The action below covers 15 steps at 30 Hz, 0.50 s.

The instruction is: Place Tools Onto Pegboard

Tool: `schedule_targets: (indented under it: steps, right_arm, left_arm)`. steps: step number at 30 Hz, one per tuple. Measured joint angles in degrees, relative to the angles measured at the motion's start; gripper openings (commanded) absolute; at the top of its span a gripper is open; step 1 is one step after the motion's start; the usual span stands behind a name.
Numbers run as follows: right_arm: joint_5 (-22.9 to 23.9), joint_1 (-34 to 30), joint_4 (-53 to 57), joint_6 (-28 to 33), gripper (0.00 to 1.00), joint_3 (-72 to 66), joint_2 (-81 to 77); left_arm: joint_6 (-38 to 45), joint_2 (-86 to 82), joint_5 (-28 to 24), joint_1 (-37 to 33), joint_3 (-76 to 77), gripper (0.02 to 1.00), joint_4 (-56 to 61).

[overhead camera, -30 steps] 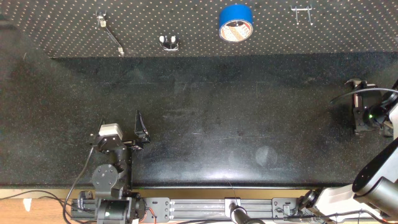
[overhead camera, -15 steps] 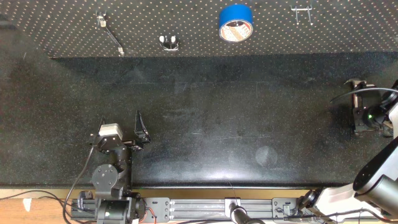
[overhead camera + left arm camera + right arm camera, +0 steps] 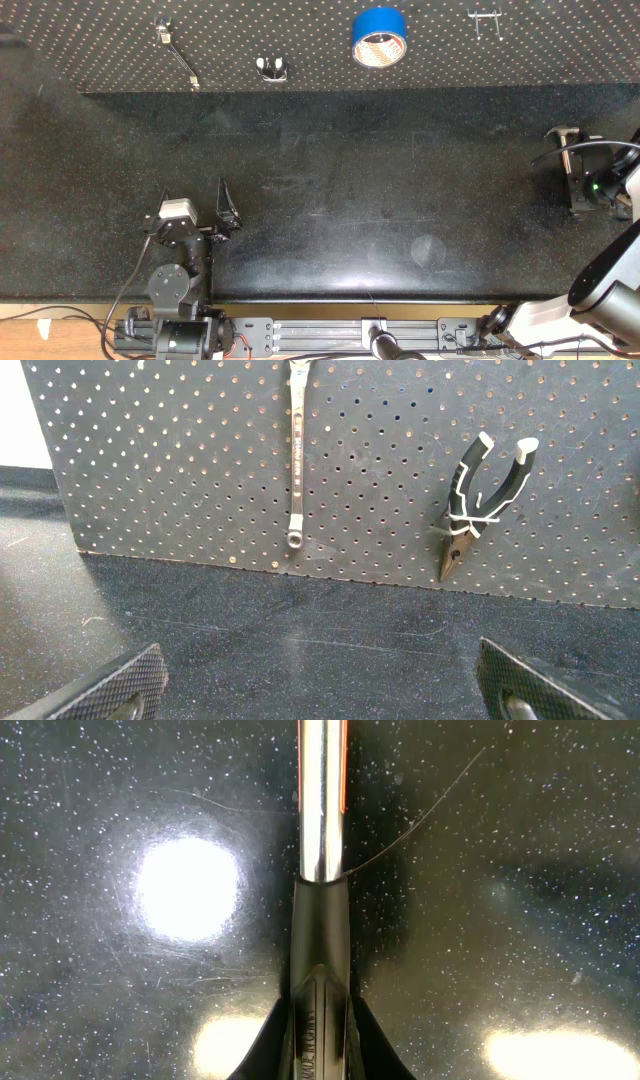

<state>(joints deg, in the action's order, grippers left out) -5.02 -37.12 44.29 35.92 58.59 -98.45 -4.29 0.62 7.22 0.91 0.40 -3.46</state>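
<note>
We see the hammer [image 3: 562, 135] at the far right of the black table [image 3: 400, 180], its head pointing toward the pegboard [image 3: 300, 30] and its shaft running back into the right gripper [image 3: 574, 180]. In the right wrist view the chrome shaft and black grip of the hammer [image 3: 322, 870] run straight down the middle, and the right gripper [image 3: 320, 1055] is clamped on the grip, one finger on each side. We cannot tell whether the hammer's head touches the table or hangs just above it.

Between the hammer and the pegboard's lower edge lies an open strip of table. On the board, nearest the hammer's side, we see a bare metal hook [image 3: 486, 22]. Left of it hangs a roll of blue tape [image 3: 379, 37], then the pliers [image 3: 271, 68], then a wrench [image 3: 178, 55] toward the board's left end.

The left gripper [image 3: 222, 205] sits low on the left, near its base and well apart from the hammer. Its wrist view shows the left gripper [image 3: 320, 695] with fingers [image 3: 130, 680] spread wide and holding nothing. It faces the pegboard [image 3: 150, 460], where the wrench [image 3: 297, 450] hangs upright and the pliers [image 3: 480, 500] hang nose down.
</note>
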Motion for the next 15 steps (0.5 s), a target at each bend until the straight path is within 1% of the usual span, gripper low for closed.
schedule_targets:
  steps: [5,6,9,12,14,15]
  right_arm:
    - [-0.79,0.0,-0.37,-0.04,0.075,-0.04,0.63]
    - [-1.81,0.0,-0.7,-0.04,0.075,-0.09,1.49]
    - [-6.86,0.0,-1.07,-1.31,0.075,-0.26,7.58]
    - [-11.85,0.57,-1.46,-5.9,0.075,-0.24,17.94]
    - [-13.79,2.78,-2.51,-9.7,0.077,-0.24,24.39]
    - [-14.51,4.92,-3.5,-12.26,0.075,-0.26,27.47]
  left_arm:
    - [0.0,0.0,0.0,0.0,0.0,0.996,-0.02]
    - [0.0,0.0,0.0,0.0,0.0,0.996,0.0]
    - [0.0,0.0,0.0,0.0,0.0,0.996,-0.02]
    - [0.0,0.0,0.0,0.0,0.0,0.996,-0.02]
    - [0.0,0.0,0.0,0.0,0.0,0.996,-0.02]
    - [0.0,0.0,0.0,0.0,0.0,0.996,-0.02]
